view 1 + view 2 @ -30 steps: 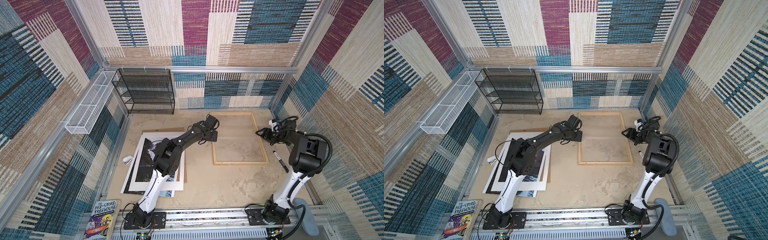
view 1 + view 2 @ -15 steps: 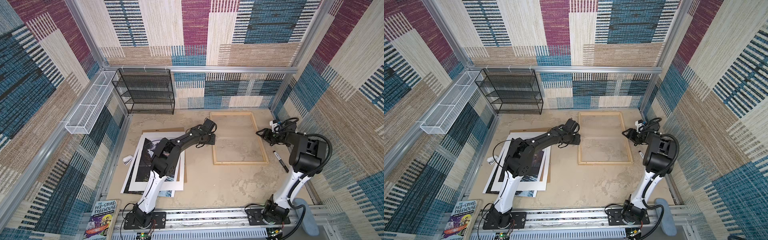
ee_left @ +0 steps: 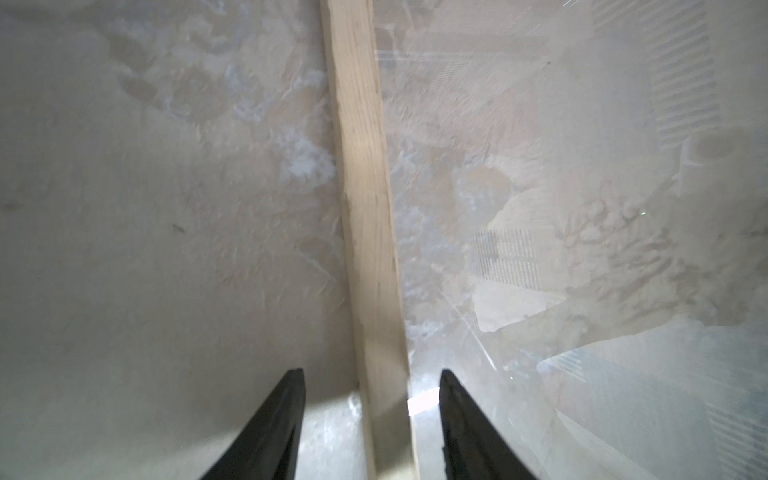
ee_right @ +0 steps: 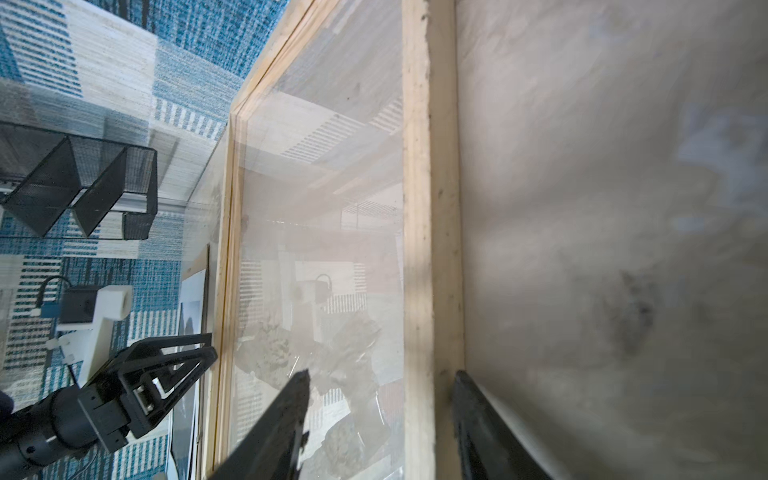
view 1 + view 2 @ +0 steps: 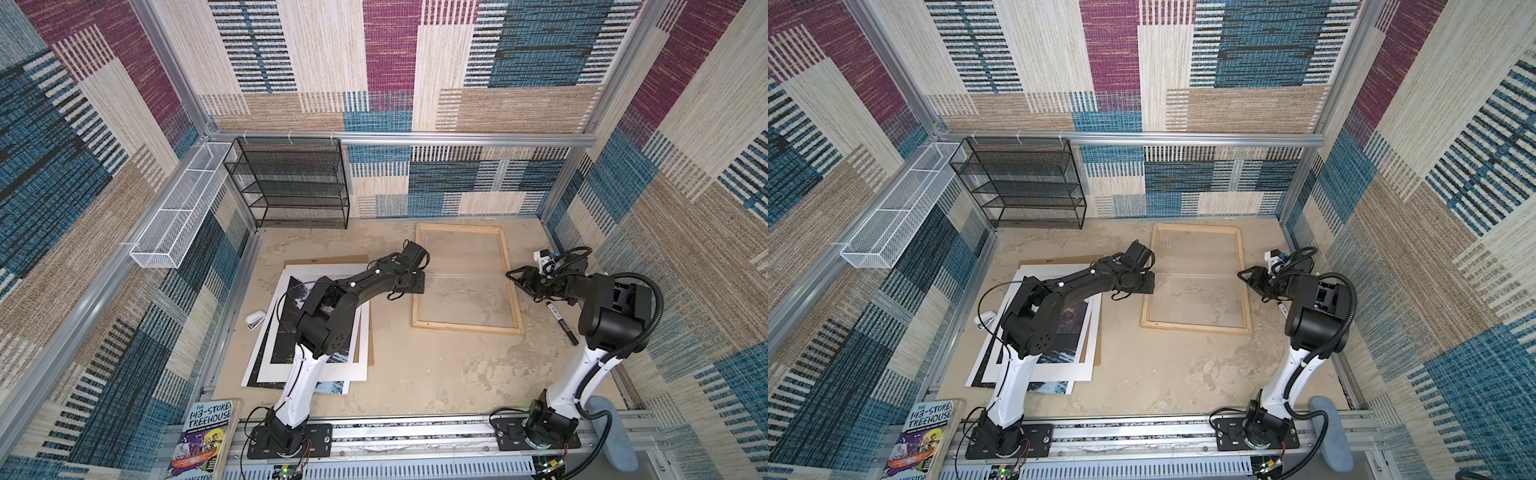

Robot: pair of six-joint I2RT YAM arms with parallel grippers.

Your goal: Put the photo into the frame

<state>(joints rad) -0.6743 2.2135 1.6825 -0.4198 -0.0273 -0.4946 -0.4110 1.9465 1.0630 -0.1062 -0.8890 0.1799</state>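
The frame (image 5: 467, 328) (image 5: 1196, 328), pale wood with a clear pane, lies flat at the back middle of the table. My left gripper (image 5: 415, 286) (image 3: 372, 374) is open and straddles the frame's left rail (image 3: 365, 208), with a gap on each side. My right gripper (image 5: 513, 276) (image 4: 382, 374) is open astride the right rail (image 4: 432, 249), one finger over the pane and the other just outside the wood. The photo (image 5: 332, 387) (image 5: 1050, 386) lies at the left under a white mat (image 5: 361, 332), partly hidden by my left arm.
A brown backing board (image 5: 324, 261) lies under the stack. A black marker (image 5: 561, 322) lies right of the frame. A small white object (image 5: 254, 320) sits by the left wall. A black wire shelf (image 5: 291, 187) and a white wire basket (image 5: 178, 208) stand at the back left. A book (image 5: 203, 436) leans at the front left.
My left gripper has slid toward the front along the frame's left rail and come down over it. Both pairs of jaws have narrowed slightly. The right arm has moved a little left and toward the front.
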